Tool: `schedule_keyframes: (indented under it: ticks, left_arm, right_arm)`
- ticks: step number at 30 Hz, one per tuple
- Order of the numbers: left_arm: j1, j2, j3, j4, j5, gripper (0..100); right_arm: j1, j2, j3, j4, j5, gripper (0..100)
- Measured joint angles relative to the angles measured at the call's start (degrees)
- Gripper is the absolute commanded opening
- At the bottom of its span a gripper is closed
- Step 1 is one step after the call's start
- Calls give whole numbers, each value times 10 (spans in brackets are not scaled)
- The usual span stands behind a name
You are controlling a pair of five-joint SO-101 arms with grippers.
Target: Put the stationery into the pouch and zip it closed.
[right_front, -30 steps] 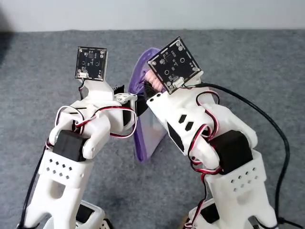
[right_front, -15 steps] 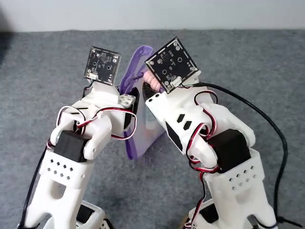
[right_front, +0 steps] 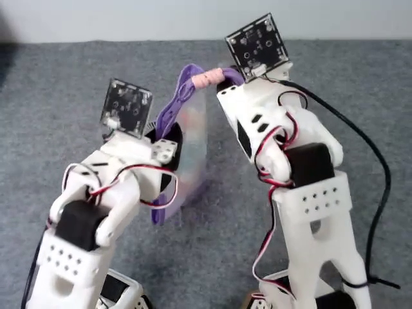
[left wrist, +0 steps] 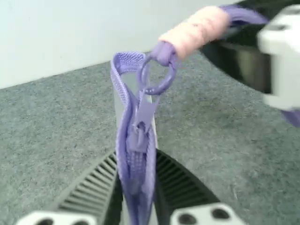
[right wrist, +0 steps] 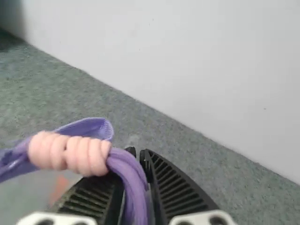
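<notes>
My left tool (left wrist: 136, 157) is clamped on the purple zip edge of the pouch (right_front: 192, 132), bracing it upright over the counter (right_front: 77, 71), so my right tool (right wrist: 136, 152), closed on the pink-wrapped pull strap (right wrist: 70, 152), has resistance to draw against.
</notes>
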Motion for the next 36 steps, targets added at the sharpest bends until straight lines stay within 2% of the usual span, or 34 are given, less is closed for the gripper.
schedule_keyframes:
  ticks: [18, 23, 29, 36]
  left_arm:
    - [1, -44, 0, 18, -3, 11]
    - [1, -45, 0, 18, -3, 11]
    - [1, -47, 0, 18, -3, 11]
    - [1, -47, 0, 18, -1, 11]
  right_arm:
    - [31, 47, -1, -52, 0, 7]
    - [18, 47, -1, 36, 0, 17]
    - [-34, 21, 0, 176, 0, 191]
    - [-69, -23, 0, 198, 10, 110]
